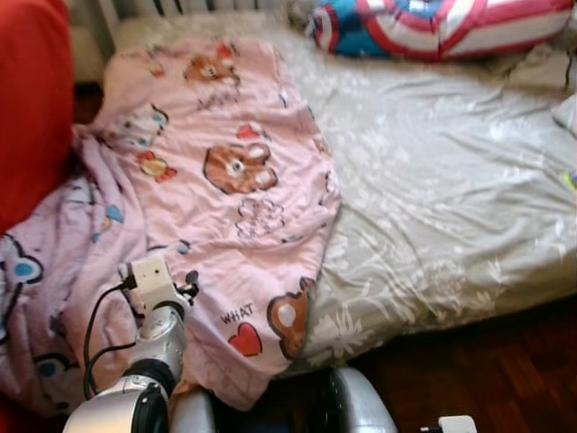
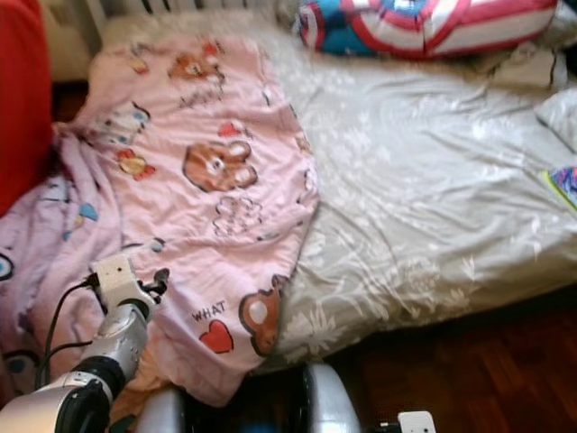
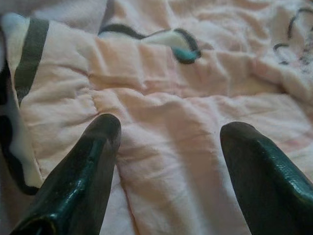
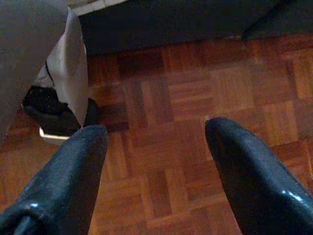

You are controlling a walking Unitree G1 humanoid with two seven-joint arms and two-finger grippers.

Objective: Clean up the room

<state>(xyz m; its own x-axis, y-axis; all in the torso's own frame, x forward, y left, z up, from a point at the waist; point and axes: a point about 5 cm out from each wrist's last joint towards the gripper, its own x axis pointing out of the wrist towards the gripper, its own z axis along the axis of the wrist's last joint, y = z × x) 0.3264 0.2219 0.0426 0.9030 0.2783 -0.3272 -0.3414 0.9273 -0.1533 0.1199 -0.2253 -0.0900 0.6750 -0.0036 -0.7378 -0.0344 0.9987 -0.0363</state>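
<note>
On bed, L side: pink blanket (image 1: 207,207) spread over grey sheet (image 1: 433,198); its L edge cut off by frame.
L hand (image 3: 168,142) released, fingers apart just above blanket; R hand (image 4: 156,142) released, over wood floor (image 4: 195,88). Striped pillow (image 1: 442,23) partly cut off at top.

Home bedroom: bed (image 1: 451,207) with grey floral sheet, pink cartoon quilt (image 1: 207,198), striped pillow (image 1: 433,25), parquet floor (image 4: 195,93).

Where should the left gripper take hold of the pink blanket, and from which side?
Pinch a raised quilted fold of the pink blanket from above. The left gripper is already over it with jaws open, and the soft wrinkled fabric probably bunches easily between them.
</note>
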